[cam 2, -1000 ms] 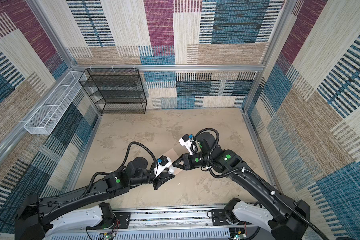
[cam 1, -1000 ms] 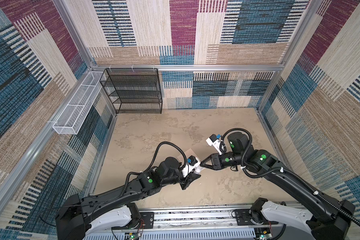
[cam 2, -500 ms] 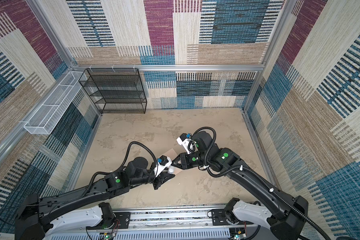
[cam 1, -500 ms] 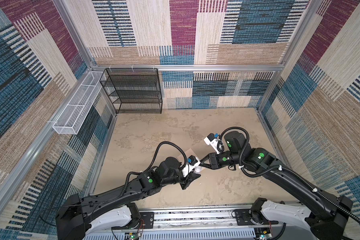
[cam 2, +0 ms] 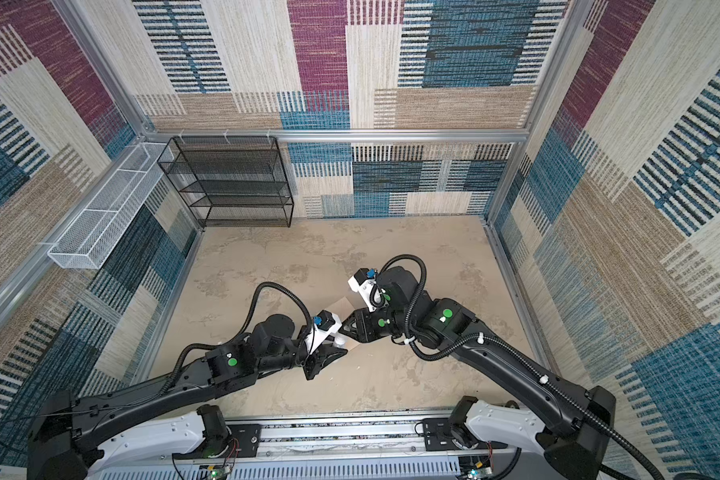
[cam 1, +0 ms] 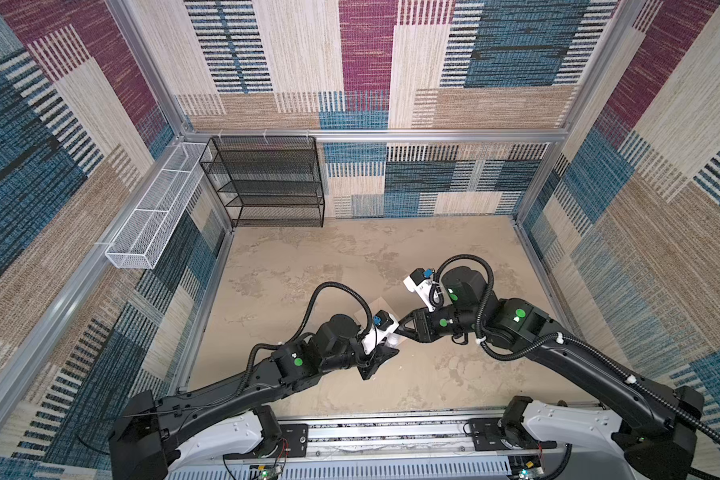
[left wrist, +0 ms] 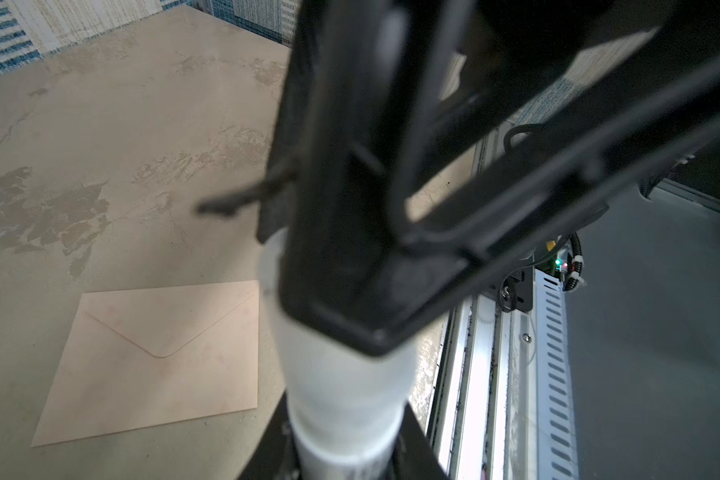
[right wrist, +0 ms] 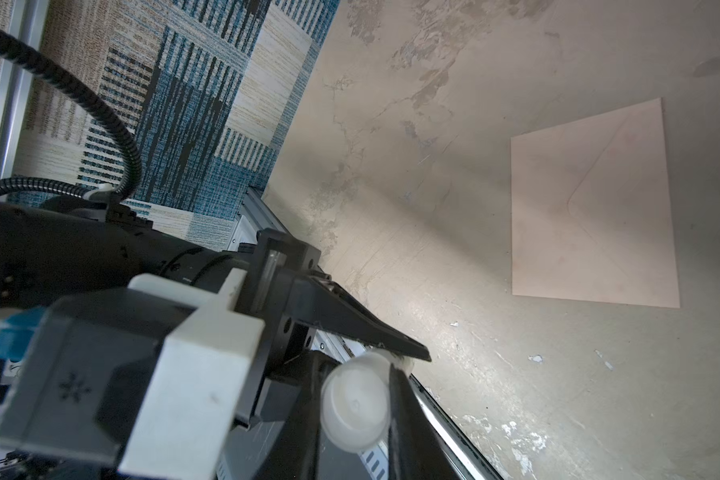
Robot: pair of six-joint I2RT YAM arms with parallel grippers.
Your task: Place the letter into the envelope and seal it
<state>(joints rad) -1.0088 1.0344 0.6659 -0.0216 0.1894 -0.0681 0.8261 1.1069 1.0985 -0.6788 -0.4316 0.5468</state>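
Two-way grab on one white tube [left wrist: 341, 386]: left gripper [cam 1: 381, 353] clamps its near end, right gripper [cam 1: 404, 328] its far end, over the flap-up envelope [left wrist: 154, 361].

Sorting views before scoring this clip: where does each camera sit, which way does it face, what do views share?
Top views: above the robot's base, looking down on the table; the whole robot shows, left gripper and right gripper meeting.
Left wrist: behind the left gripper, looking past the white tube it holds toward the envelope; the right gripper grips its far end.
Right wrist: behind the right gripper, facing the left gripper and the tube's cap.
Shared: both wrist views show envelope and tube.
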